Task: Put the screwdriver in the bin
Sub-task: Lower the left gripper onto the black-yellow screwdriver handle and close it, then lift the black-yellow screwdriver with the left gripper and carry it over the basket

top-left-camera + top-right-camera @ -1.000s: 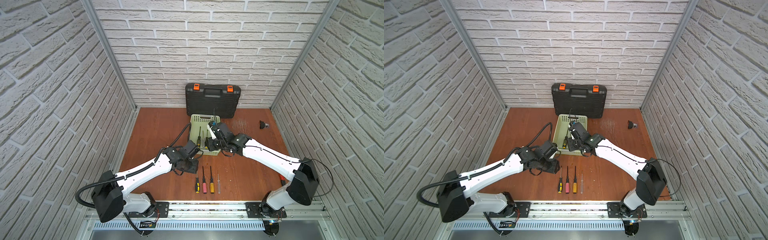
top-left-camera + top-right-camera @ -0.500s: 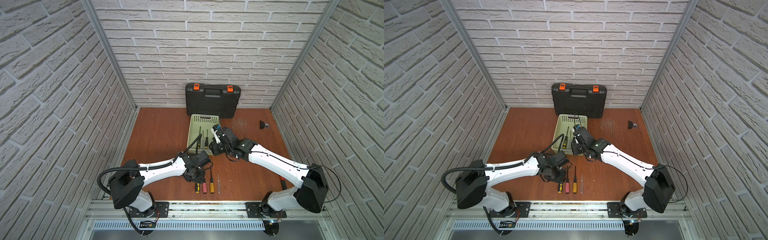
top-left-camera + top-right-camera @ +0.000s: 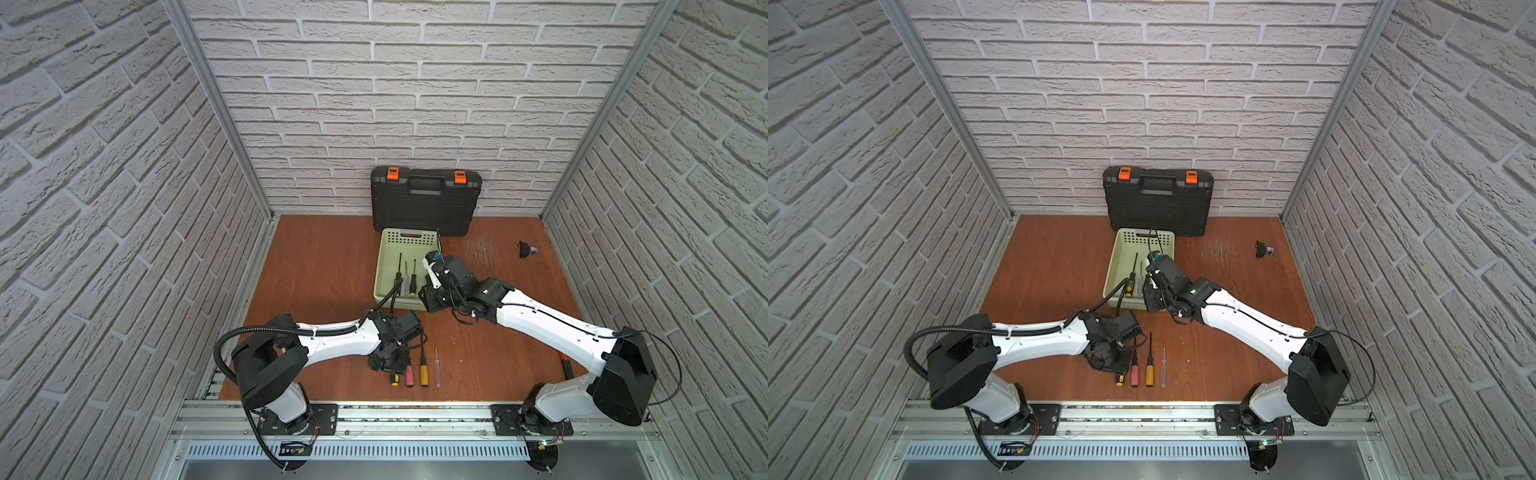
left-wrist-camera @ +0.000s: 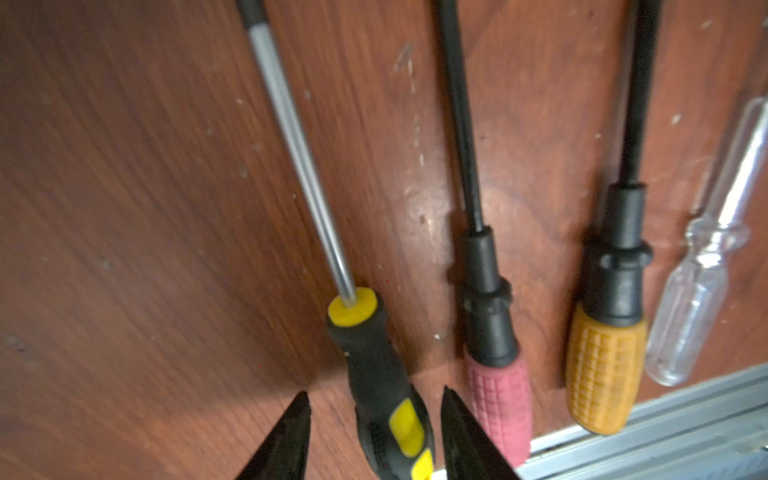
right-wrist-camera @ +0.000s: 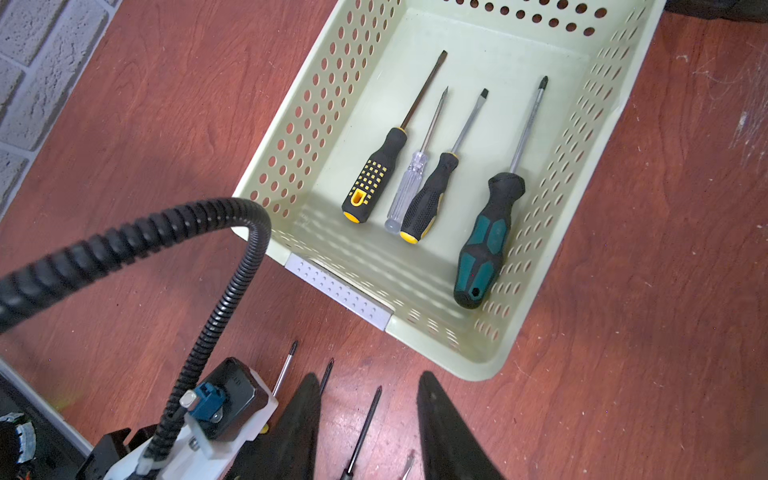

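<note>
Left gripper [image 4: 372,440] open astride black-and-yellow screwdriver [image 4: 384,386] handle

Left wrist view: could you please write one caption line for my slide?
Open left gripper straddles the black-and-yellow screwdriver, beside pink-handled, orange-handled and clear-handled ones.

White arm links [image 3: 340,338], black joints, ribbed black cable [image 5: 124,245].
</note>
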Robot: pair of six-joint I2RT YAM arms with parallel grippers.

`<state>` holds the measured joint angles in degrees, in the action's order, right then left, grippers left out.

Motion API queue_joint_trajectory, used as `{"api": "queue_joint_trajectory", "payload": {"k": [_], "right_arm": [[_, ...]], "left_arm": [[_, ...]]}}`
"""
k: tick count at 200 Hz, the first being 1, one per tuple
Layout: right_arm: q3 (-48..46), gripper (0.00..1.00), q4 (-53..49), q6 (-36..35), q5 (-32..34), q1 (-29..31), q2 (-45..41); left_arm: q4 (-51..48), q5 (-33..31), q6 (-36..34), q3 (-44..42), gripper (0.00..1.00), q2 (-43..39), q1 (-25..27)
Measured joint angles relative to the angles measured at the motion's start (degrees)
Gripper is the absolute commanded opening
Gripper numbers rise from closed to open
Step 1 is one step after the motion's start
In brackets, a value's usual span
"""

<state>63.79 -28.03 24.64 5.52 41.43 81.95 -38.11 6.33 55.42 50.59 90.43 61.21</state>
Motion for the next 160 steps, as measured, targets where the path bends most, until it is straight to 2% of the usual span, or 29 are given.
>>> {"api": "queue_joint_trajectory", "payload": {"k": [61,96,117,160], "right_arm": [[-0.81,0.41,0.0,0.17,0.0,0.0,0.0],[-0.81,0.41,0.0,0.17,0.07,0.0,0.0],[-0.81,0.41,0.0,0.15,0.2,0.0,0.0],[-0.68,0.41,0.02,0.07,1.01,0.0,0.02]], "left_arm": [[1.99,0.87,0.92,-0.28,0.33,1.31,0.11],[2.38,1.42,1.25,-0.28,0.13,1.44,0.22],[2.43,1.6,1.46,-0.28,0.07,1.42,0.28],[-1.99,0.85,2.91,0.0,0.06,-1.88,0.85]]}}
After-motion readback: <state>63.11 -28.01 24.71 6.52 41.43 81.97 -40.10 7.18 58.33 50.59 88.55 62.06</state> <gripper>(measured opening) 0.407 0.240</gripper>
